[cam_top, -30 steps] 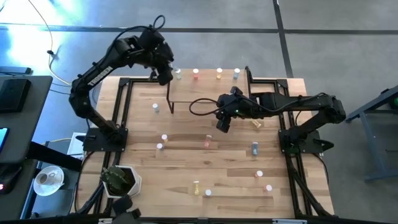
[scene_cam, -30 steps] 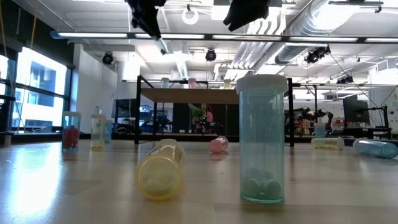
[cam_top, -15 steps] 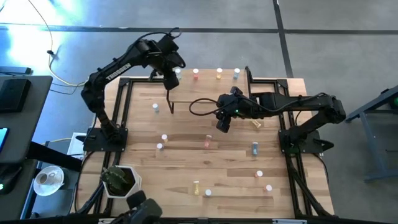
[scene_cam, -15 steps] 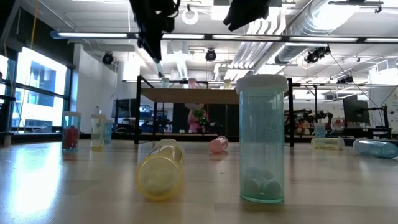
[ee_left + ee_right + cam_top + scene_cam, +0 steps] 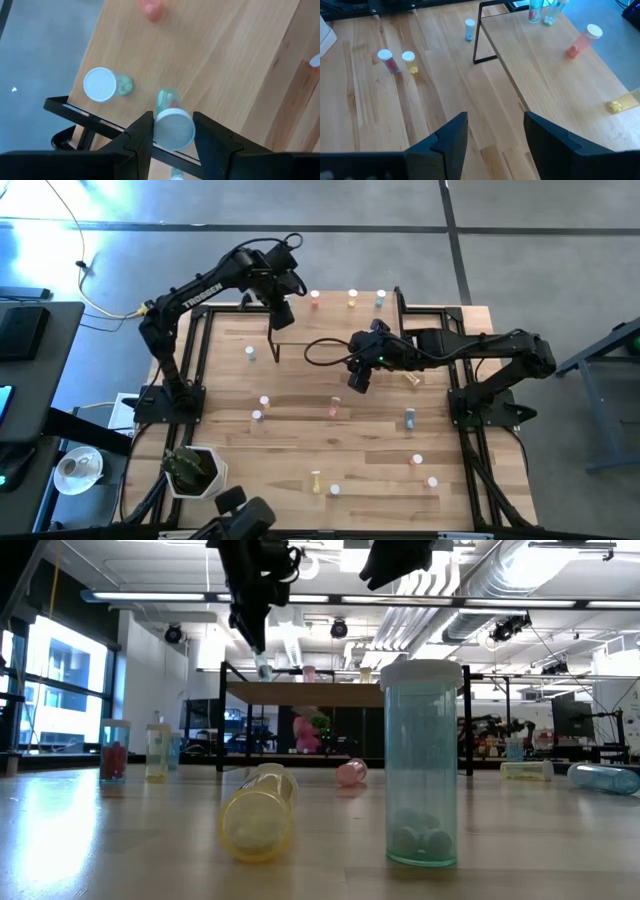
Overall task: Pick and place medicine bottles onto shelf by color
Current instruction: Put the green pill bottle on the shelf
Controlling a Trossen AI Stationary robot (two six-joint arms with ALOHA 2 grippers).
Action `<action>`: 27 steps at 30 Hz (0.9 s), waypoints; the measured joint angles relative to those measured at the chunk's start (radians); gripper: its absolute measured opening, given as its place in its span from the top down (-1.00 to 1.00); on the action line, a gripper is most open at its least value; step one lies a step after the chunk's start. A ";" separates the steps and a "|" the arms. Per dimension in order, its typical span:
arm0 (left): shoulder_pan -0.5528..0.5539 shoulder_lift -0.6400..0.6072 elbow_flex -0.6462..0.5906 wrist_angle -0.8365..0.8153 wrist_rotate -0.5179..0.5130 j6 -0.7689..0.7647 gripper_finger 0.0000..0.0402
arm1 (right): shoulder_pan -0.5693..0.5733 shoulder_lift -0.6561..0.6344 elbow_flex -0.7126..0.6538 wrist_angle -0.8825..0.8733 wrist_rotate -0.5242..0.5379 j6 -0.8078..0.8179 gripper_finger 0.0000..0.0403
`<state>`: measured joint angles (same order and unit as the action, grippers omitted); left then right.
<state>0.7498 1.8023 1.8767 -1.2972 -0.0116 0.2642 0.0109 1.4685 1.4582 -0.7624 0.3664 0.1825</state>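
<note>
Up at the top centre of the high view, the left gripper (image 5: 281, 310) hangs over the left end of the shelf (image 5: 340, 330), and its wrist view shows why: its fingers (image 5: 142, 131) are clenched on a green bottle (image 5: 172, 123), white cap toward the camera, carried above the shelf board just beside another green bottle (image 5: 106, 84) already standing near the shelf's corner. That pairing looks deliberate, since the job sorts by colour, so green goes next to green. A pink-red bottle (image 5: 151, 8) stands farther along the same board, and in the high view a yellow-orange one (image 5: 352, 299) and a blue one (image 5: 380, 298) continue the row toward the upper right, one colour per spot.

The right gripper (image 5: 358, 377) waits at mid-frame in the high view, over the desk (image 5: 300, 445) just below the shelf, fingers (image 5: 451, 134) released and grasping nothing.

More bottles are scattered over the desk, mostly across the lower half of the high view; in the low view a green one (image 5: 421, 763) stands upright in front and a yellow one (image 5: 259, 812) lies on its side beside it.

I'd judge the held bottle still needs lowering upright, clear of its neighbour. The cap-end grip leaves little margin, and a tilt on release could topple both.
</note>
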 joint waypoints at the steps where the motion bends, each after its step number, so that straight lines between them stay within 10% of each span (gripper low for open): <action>1: 0.000 0.005 0.000 0.000 0.000 0.000 0.41 | 0.000 0.000 0.000 0.000 0.000 0.000 0.08; 27: -0.006 0.035 0.000 -0.027 -0.001 0.000 0.41 | 0.000 0.000 0.000 0.000 0.000 0.000 0.08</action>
<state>0.7433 1.8378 1.8763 -1.3243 -0.0124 0.2646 0.0109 1.4689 1.4582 -0.7624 0.3664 0.1822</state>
